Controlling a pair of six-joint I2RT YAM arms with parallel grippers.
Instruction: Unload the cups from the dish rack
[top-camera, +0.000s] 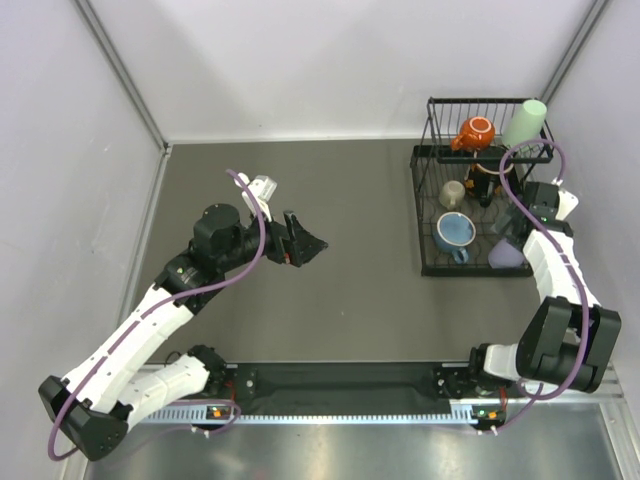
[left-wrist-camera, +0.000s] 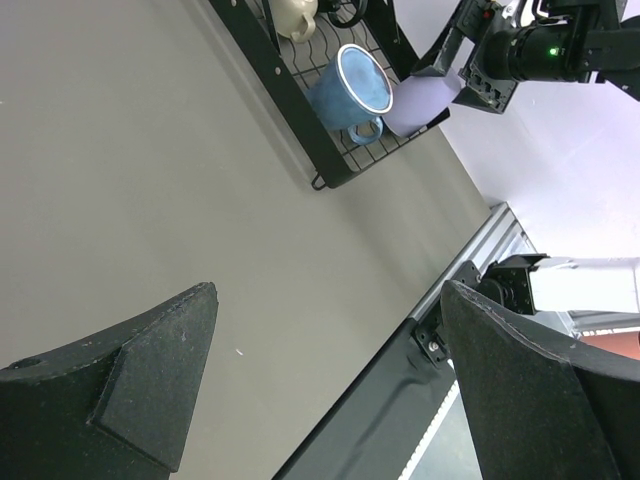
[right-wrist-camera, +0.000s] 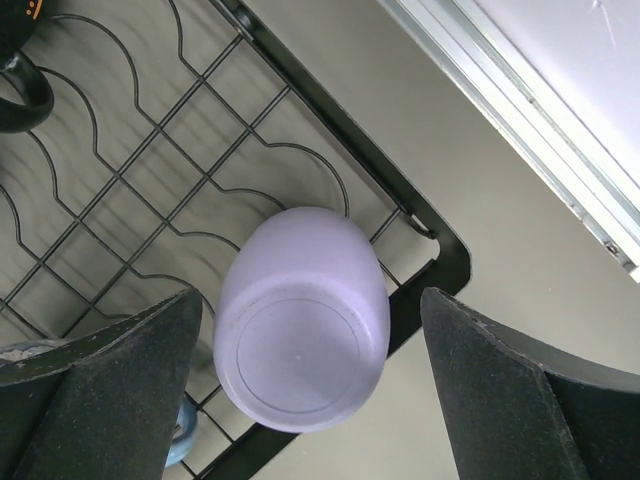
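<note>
**Clearances.** A white wall (top-camera: 60, 120) closes the left edge of the grey table (top-camera: 350, 310). More white panels stand at the back and on the right. The table middle between the two arms is open floor. The dish rack (top-camera: 428, 268) sits at the right, its far corner near the right panel.

**Left arm.** The left gripper (top-camera: 300, 243) hangs over the table centre-left, well apart from the rack. Its jaws are spread wide and hold nothing; its fingers (left-wrist-camera: 130, 390) frame bare table.

**Rack contents.**
- The small beige mug (top-camera: 452, 192) and blue mug (top-camera: 455, 233) stand on the lower tier.
- The orange mug (top-camera: 475, 132) and pale green tumbler (top-camera: 526, 122) sit in the raised section.
- The lavender tumbler (right-wrist-camera: 300, 320) stands base-up in the near right corner, just beside the blue mug.

**Right arm.** The right gripper (top-camera: 512, 224) is above the lavender tumbler. Its jaws are wide open, one finger on each side of the tumbler. A gap shows on one side. Contact on the other side cannot be told.
</note>
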